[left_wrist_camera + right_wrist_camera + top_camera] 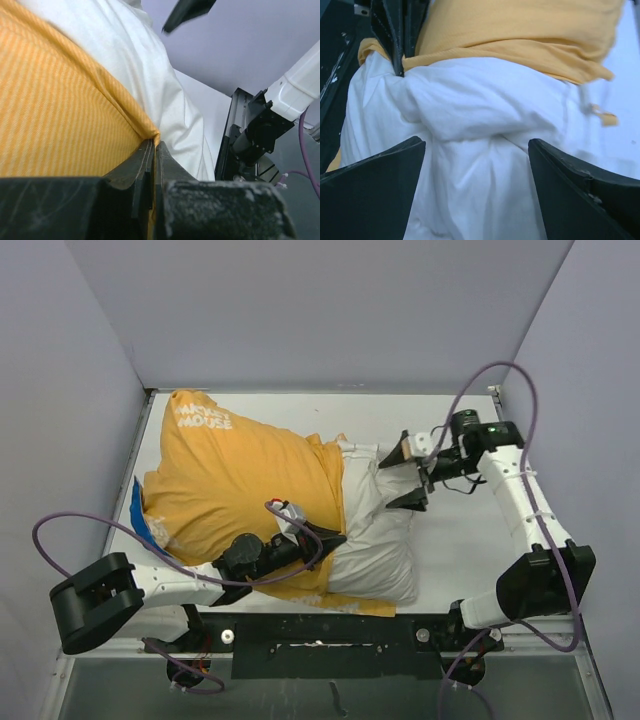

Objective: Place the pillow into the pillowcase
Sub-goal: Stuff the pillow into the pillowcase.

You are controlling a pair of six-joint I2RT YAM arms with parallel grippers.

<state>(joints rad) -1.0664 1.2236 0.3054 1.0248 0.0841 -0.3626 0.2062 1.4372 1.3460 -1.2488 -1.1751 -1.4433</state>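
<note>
Left gripper (154, 146) has its jaws pressed together on the hem of the pillowcase (240, 480), pinching the fabric at the near side of the opening. Right gripper (477, 150) has its jaws spread wide and clamps nothing; wrinkled white pillow (378, 530) fabric lies between its black fingers (375, 175). The pillowcase lies mustard-yellow side up on the white table (460, 540), with a blue strip showing at its left edge. White lettering at its far left corner reads "MICKEY MOUSE". The yellow cloth shows a fine woven stripe. The plump pillow sits partly inside the case: its left part is covered and its right end protrudes from the opening, bare and creased.
</note>
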